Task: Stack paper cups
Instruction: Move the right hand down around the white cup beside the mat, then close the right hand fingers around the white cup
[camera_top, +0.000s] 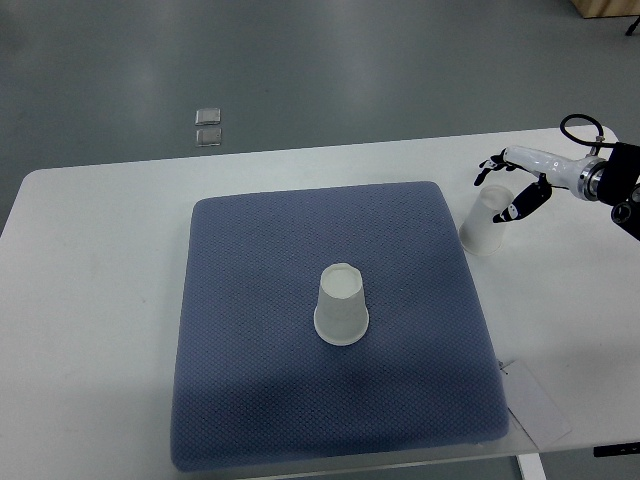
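A white paper cup (342, 304) stands upside down near the middle of the blue-grey mat (250, 300). A second, translucent white cup (484, 222) stands on the white table just off the mat's right edge, leaning slightly. My right hand (508, 186) comes in from the right edge and hovers at that cup's top. Its fingers are spread, the dark thumb lies against the cup's upper right rim, and the other fingertips (487, 167) sit above and behind the cup. No grasp shows. The left arm is out of view.
The mat covers the middle of the white table (90, 300). A white paper sheet (538, 408) lies at the mat's front right corner, near the table's front edge. Two small clear squares (208, 128) lie on the grey floor beyond the table.
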